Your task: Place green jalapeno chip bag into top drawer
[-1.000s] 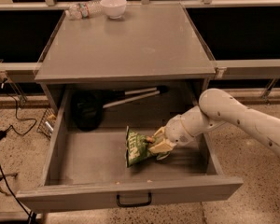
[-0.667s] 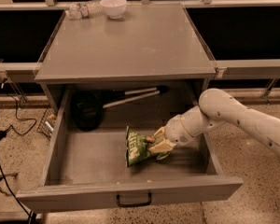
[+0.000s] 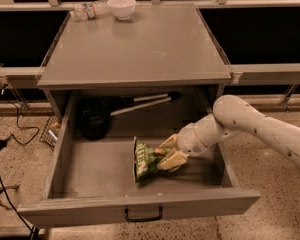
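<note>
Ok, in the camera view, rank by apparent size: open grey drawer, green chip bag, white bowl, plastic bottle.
1. Wide grey metal top drawer.
2. Crinkled green chip bag, being released by the hand inside the drawer.
3. Round white bowl and clear plastic bottle: alike, and both farther away, so unranked.

No text can be read anywhere. The green jalapeno chip bag (image 3: 146, 163) carries pale lettering on its face, but the letters are too small and crumpled to make out. It stands in the top drawer (image 3: 140, 204), where the end effector (image 3: 167, 154) is releasing its right edge. The water bottle (image 3: 90, 10) lying at the back left of the worktop (image 3: 140, 49) has a band around it that may be a label; nothing on it is legible.
</note>
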You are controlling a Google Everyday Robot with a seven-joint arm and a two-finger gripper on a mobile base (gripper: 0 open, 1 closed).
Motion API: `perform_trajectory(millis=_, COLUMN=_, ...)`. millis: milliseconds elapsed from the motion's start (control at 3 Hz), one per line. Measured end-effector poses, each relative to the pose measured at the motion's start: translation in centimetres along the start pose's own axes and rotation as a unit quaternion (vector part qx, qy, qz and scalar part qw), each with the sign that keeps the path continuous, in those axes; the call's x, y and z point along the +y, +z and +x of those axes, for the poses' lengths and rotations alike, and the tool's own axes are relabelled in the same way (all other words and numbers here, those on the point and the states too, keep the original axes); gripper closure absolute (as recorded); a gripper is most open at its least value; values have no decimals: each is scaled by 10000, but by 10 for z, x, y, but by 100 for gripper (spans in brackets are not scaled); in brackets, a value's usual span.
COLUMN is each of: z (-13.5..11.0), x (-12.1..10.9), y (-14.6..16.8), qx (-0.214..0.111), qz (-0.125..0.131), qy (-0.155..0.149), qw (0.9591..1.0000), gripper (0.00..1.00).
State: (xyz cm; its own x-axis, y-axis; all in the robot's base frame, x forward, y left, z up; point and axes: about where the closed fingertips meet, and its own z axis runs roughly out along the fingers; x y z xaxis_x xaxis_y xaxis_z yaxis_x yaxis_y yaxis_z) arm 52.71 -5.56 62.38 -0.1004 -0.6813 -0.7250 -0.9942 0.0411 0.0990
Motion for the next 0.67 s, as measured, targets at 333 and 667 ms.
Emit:
perform_trajectory(millis=333, z=0, x=0, y=0, qx=0, qz=-2, qy=0, qw=10000, gripper=0)
perform_trajectory(millis=667, z=0, x=0, y=0, qx=0, qz=-2, qy=0, qw=10000, gripper=0)
